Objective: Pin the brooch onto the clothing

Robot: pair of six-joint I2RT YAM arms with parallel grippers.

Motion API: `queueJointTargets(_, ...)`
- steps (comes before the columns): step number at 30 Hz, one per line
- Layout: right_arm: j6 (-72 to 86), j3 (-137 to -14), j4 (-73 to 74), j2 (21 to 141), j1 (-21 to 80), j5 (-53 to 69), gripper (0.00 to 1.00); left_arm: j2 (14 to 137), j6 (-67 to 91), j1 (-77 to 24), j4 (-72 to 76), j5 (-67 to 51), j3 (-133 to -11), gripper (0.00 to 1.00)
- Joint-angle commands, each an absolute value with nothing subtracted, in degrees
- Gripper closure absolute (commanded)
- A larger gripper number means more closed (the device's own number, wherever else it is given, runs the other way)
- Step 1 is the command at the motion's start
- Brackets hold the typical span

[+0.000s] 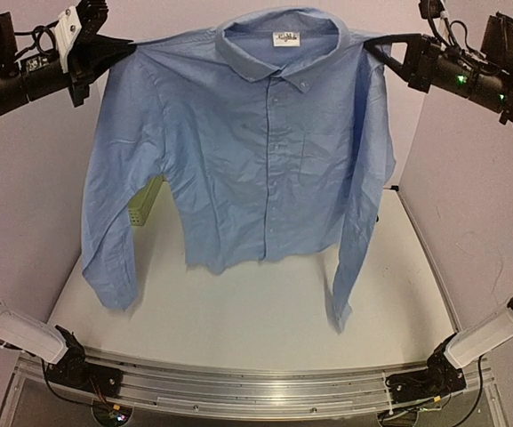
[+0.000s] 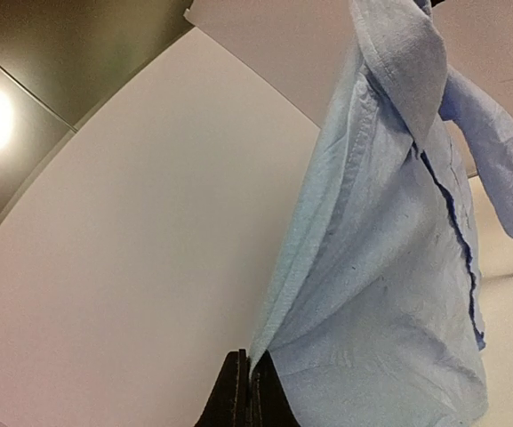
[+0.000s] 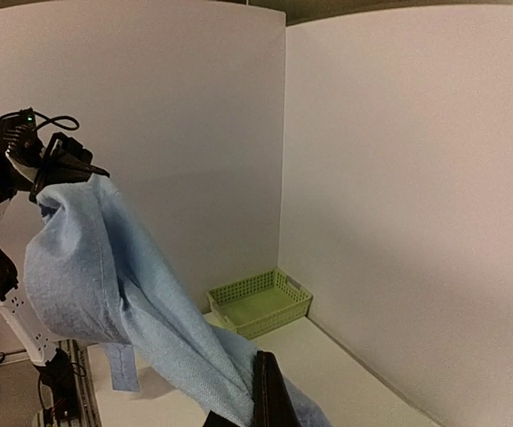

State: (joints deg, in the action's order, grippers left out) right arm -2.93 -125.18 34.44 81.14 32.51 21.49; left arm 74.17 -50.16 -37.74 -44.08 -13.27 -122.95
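Observation:
The clothing [image 1: 256,160], a light blue button-up shirt with a collar, hangs spread out in the air above the table, front facing the top camera, sleeves dangling. My left gripper [image 1: 123,46] is shut on its right shoulder, and my right gripper [image 1: 376,44] is shut on its left shoulder. In the left wrist view the black fingertips [image 2: 238,374] pinch a fold of the blue cloth [image 2: 389,267]. In the right wrist view the shirt [image 3: 105,276] stretches from my right gripper [image 3: 260,360] across to the left gripper [image 3: 87,169]. The brooch is out of view.
A pale green plastic basket [image 3: 258,302] stands on the white table [image 1: 265,311] at the back left corner, mostly hidden behind the shirt in the top view [image 1: 145,205]. White walls close the table's back and sides.

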Motion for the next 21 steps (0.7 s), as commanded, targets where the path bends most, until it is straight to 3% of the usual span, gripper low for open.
queueJointTargets(1,1.22,-126.43,42.09,80.03,31.54,17.58,1.00,71.13,-44.91,-36.56,-51.25,-8.59,-123.49,1.00)
queueJointTargets(8,0.44,-112.88,43.80,88.86,27.24,16.48,1.00,71.27,-37.62,-35.77,-50.47,-1.46,-105.00,1.00)
queueJointTargets(11,-1.67,-112.13,43.83,96.67,23.84,20.05,1.00,73.35,-36.37,-30.48,-46.62,-5.86,-96.22,1.00)
queueJointTargets(15,-5.93,-115.73,43.01,110.29,21.35,21.96,1.00,84.81,-33.61,-23.06,-42.58,-11.56,-93.34,1.00)
queueJointTargets(21,-7.02,-130.13,41.85,133.84,19.11,22.91,1.00,103.69,-34.84,-21.48,-33.23,-11.41,-95.16,1.00)
